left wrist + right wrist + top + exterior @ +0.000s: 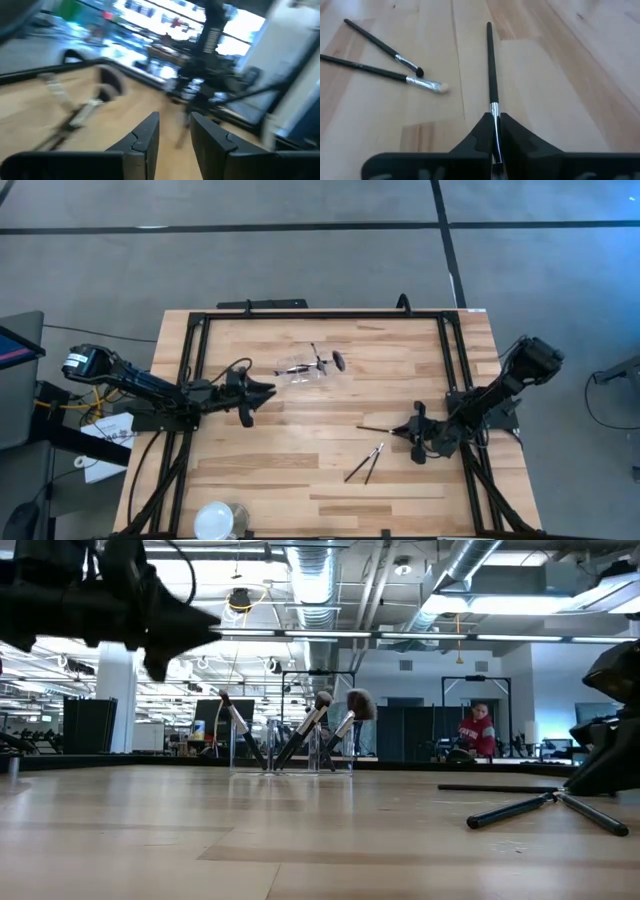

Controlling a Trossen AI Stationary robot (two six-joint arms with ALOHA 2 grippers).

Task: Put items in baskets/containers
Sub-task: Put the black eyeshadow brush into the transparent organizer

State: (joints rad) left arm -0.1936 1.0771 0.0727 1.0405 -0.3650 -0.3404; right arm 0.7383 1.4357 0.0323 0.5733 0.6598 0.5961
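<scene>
Brushes are what this worktop (300, 450) is about, slim ones with thin dark handles, silver ferrules and small tips. Over on the left, the left claw (262, 392) hangs above the wood with its two fingers (145, 137) a little apart and nothing between them. Just right of it, toward the far side, stands the clear container (300, 370), glassy and nearly colourless; from table height its walls (290, 755) barely show. Several brushes lean in it at angles, bristles up, among them a fluffy pale-tipped brush (322, 701) and a rounder dark-headed brush (359, 704). Down at the near edge, left of middle, sits a round white and clear object (215, 520).

Further right, nearer the front, a pair of brushes (365, 463) lies flat on the bare wood, well apart from the container, their tip ends close together; one has a small dark tip (419, 73) and the other a pale tip (440, 88). Just beyond them the right claw (410, 430) is low at the worktop, fingers together and clamped on a single brush (491, 75) at its ferrule end. That brush's long dark handle points leftward along the wood.
</scene>
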